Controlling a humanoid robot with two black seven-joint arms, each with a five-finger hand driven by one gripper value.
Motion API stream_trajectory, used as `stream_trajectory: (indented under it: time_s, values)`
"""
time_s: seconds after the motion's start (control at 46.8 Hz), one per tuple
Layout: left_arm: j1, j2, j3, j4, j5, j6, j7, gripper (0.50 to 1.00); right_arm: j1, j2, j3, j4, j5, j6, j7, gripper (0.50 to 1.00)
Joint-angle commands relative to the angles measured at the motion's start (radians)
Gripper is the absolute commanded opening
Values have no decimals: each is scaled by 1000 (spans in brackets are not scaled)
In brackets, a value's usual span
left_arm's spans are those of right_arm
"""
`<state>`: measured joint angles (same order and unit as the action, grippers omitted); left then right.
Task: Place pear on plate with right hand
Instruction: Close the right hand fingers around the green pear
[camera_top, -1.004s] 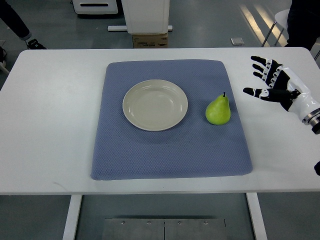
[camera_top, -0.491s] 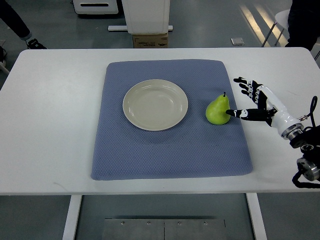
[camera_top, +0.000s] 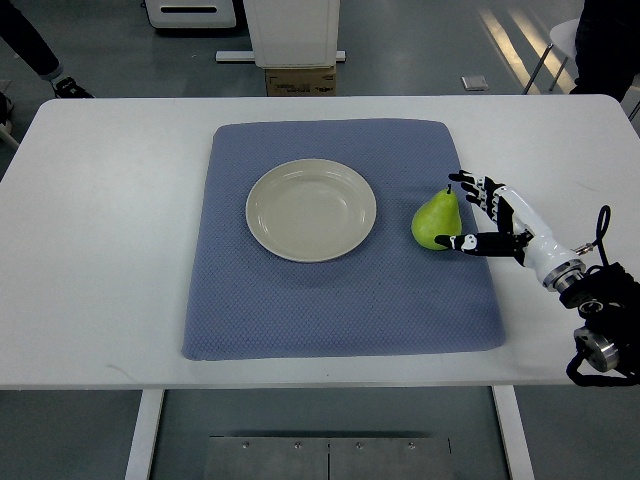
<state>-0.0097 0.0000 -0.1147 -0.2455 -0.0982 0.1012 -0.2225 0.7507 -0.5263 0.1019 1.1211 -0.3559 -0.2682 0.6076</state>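
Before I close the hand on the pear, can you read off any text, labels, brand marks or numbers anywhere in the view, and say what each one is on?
None can be read. The pear, plate, blue mat and white table carry no print. The cardboard box on the floor beyond the table shows no legible marking. The right hand shows only black and white segments.

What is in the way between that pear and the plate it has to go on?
Nothing visible. The pear stands upright on the blue mat, to the right of the empty plate, with only bare mat between them. The right hand is at the pear's right side, fingers open around it.
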Motion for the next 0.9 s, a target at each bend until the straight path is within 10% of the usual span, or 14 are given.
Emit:
stream_trajectory:
  time_s: [0.0, 0.876]
  values:
    - [0, 0, 0, 0, 0, 0, 0, 1000, -1, 0, -1, -1, 0, -19, 0, 998]
    - [0, 0, 1, 0, 0, 0, 0, 1000, 30, 80, -114, -70, -35, -137, 3, 878]
